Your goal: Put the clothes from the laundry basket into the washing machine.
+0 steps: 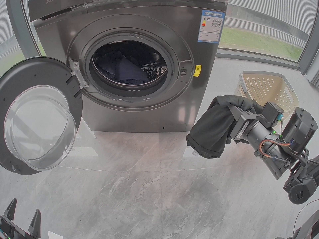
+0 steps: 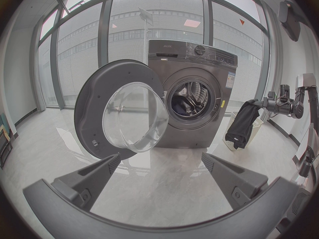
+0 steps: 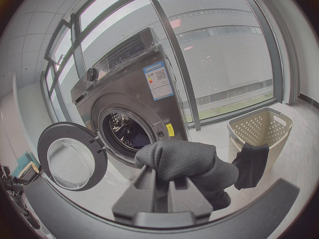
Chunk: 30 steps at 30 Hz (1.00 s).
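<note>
Washing machine [image 1: 133, 67]: grey front-loader on the floor [image 1: 149, 190] at its far edge, by the window. Its door [image 1: 36, 117] is swung wide to the robot's left and the port is unobstructed. Drum [image 1: 154, 71]: holds dark clothes [image 1: 123, 70], blue and patterned, lying low in the opening, so part of the load is judged done. Laundry basket [image 1: 265, 87]: cream, perforated, on the floor just beside the machine's right side. Its upper walls are bare and no cloth shows above the rim. Its bottom is hidden behind the arm, so whether more remains cannot be told. Dark garment [image 1: 212, 130]: charcoal, fine mesh-textured knit, soft and limp. It is bunched over the right gripper [image 3: 164, 180], whose fingers are pressed together on a fold. The rest hangs in a long drape with a hemmed lower edge, clear of the floor, between the basket and the machine's front, below and right of the port. Step in hand, judged: carry to the port; insertion and release not yet done. Left gripper [image 2: 159, 163]: spread, holding nothing, low at the floor's near edge, facing the door.
</note>
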Motion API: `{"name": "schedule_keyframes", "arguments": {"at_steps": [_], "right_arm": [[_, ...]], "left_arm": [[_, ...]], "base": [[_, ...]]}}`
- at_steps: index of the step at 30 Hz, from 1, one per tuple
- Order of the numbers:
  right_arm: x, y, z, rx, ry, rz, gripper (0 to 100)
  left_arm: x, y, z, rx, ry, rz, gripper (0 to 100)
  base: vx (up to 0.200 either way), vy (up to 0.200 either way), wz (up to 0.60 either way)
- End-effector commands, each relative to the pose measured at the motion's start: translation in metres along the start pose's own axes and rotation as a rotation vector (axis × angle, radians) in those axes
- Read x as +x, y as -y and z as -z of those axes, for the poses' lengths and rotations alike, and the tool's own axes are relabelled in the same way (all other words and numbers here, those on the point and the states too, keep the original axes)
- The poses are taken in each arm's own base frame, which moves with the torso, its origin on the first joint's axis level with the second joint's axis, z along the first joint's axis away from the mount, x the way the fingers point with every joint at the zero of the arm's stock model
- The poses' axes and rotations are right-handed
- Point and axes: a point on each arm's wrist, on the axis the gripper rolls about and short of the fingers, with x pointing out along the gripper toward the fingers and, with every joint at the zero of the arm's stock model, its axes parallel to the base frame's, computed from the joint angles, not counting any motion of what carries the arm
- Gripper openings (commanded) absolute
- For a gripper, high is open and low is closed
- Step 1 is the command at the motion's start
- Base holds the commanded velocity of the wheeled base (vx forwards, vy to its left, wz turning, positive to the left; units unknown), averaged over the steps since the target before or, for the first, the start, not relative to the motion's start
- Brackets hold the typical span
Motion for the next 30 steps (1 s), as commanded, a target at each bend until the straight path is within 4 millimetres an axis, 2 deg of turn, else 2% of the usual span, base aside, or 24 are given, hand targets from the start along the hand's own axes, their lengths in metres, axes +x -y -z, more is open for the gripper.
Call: {"name": "schedule_keyframes", "arguments": {"at_steps": [1,9,21,27,30], "right_arm": [[0.0001,-0.0001,0.0005,0.0,-0.001,0.0,0],[0.0,-0.0004,0.0005,0.005,-0.001,-0.002,0],[-0.0002,-0.0003,0.0008,0.005,-0.003,-0.001,0],[-0.0006,-0.0005,0.0012,0.005,-0.004,-0.001,0],[-0.0006,-0.0005,0.0012,0.005,-0.004,-0.001,0]], "left_arm": [[0.0,-0.0003,0.0044,-0.001,0.0,0.0,100],[0.0,-0.0003,0.0044,-0.001,0.0,0.0,100],[0.0001,-0.0003,0.0043,-0.001,-0.002,-0.001,100],[0.0,-0.0003,0.0044,-0.001,0.0,0.0,100],[0.0,-0.0003,0.0044,-0.001,0.0,0.0,100]], "base": [[0.0,0.0,0.0],[0.0,0.0,0.0],[0.2,0.0,0.0],[0.0,0.0,0.0],[0.0,0.2,0.0]]}}
